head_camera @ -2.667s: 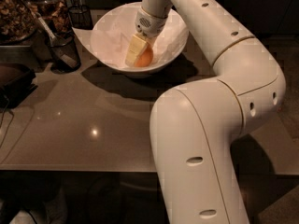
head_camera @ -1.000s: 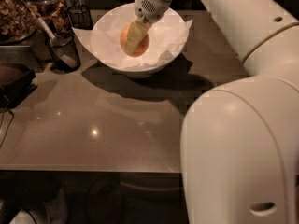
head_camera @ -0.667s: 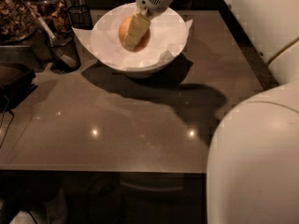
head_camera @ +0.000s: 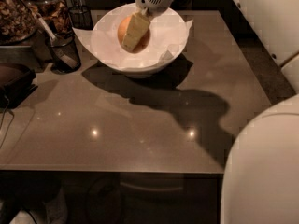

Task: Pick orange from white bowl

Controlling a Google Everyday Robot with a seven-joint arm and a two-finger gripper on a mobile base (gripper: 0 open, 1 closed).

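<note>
Nearest to us, the robot's white arm (head_camera: 264, 171) fills the lower right of the frame. It hides that corner of the counter (head_camera: 140, 134). The counter's front edge runs along the bottom, with dark floor below it. The brown, glossy top shows two small glints of light and a broad shadow across its middle. That whole middle stretch lies open, out to the arm.

Farther back, at the upper centre, stands the white bowl (head_camera: 105, 55), lined with crinkled paper (head_camera: 170, 31) that sticks out past its rim. The orange (head_camera: 120, 29) sits within the bowl's outline, but it hangs above the paper. The gripper (head_camera: 133, 38) reaches down from the top edge. Its fingers (head_camera: 136, 29) are closed around the orange, one pale finger lying across its front.

At the left, a black mesh cup (head_camera: 65, 52) stands just beside the bowl. A dark tray (head_camera: 14, 80) sits at the left edge, and jars (head_camera: 18, 15) crowd the upper left corner.
</note>
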